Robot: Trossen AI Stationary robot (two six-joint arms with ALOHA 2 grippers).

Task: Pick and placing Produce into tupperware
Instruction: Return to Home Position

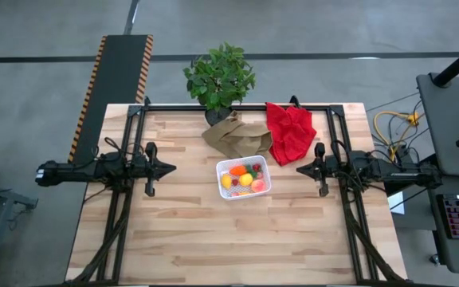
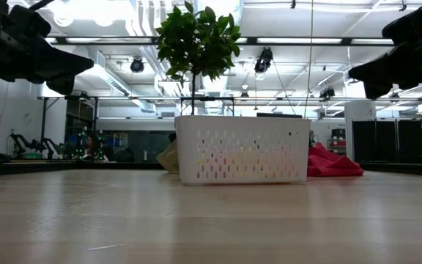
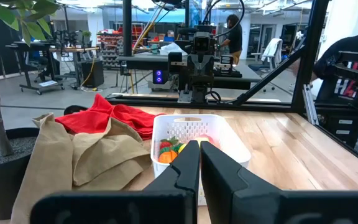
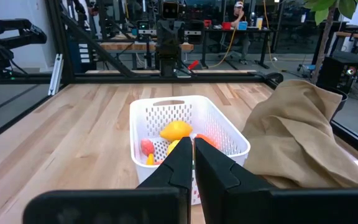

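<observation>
While both arms hang either side, left gripper [image 1: 172, 169] and right gripper [image 1: 299, 169] clenched empty, tupperware [image 1: 240, 160] long axis runs arm-to-arm (slightly skewed), produce [image 1: 244, 178] inside.

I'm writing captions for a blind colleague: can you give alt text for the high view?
A white tupperware holding small toy produce sits in the middle of the wooden table, with a brown cloth, red cloth and potted plant beyond it. The left tool and right tool hover at either side, both clear of it.
</observation>
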